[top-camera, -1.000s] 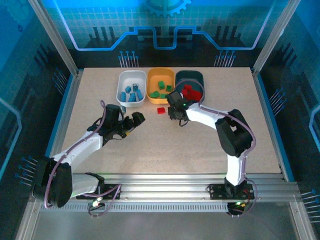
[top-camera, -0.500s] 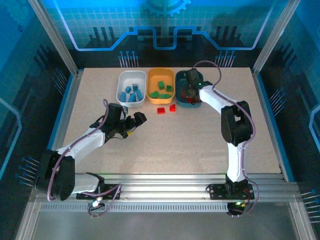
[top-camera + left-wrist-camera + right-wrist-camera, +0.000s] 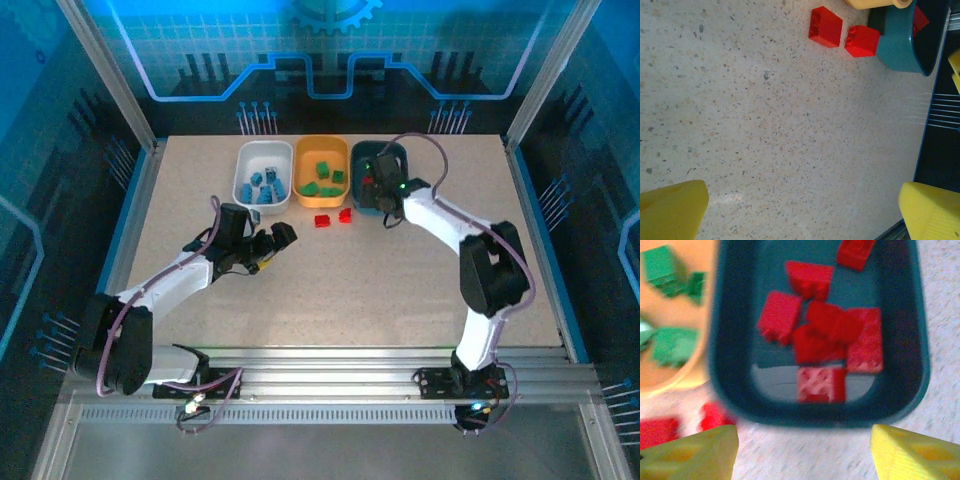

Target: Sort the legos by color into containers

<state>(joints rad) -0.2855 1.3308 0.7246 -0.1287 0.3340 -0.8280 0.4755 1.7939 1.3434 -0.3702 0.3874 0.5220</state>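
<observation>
Three trays stand in a row at the back: a white tray [image 3: 244, 178] holding blue legos [image 3: 264, 186], an orange-yellow tray [image 3: 322, 148] with green legos [image 3: 322, 180], and a dark teal tray [image 3: 392, 150] [image 3: 920, 365] with several red legos [image 3: 826, 332]. Two loose red legos [image 3: 322, 221] [image 3: 345, 214] lie on the table just in front of the trays, and they also appear at the top of the left wrist view [image 3: 825, 26] [image 3: 862, 41]. My right gripper [image 3: 385, 205] [image 3: 805, 455] hovers open and empty at the teal tray's near rim. Further left, my left gripper [image 3: 275, 238] [image 3: 802, 210] is open and empty above bare table.
The speckled tabletop [image 3: 330, 290] is bounded by metal frame posts and blue side walls. The table's right edge [image 3: 927, 130] runs close to the teal tray [image 3: 900, 45] in the left wrist view.
My right gripper swung from the table beside the loose red legos up over the teal tray, then drew back to its near rim. The left arm barely moved.
</observation>
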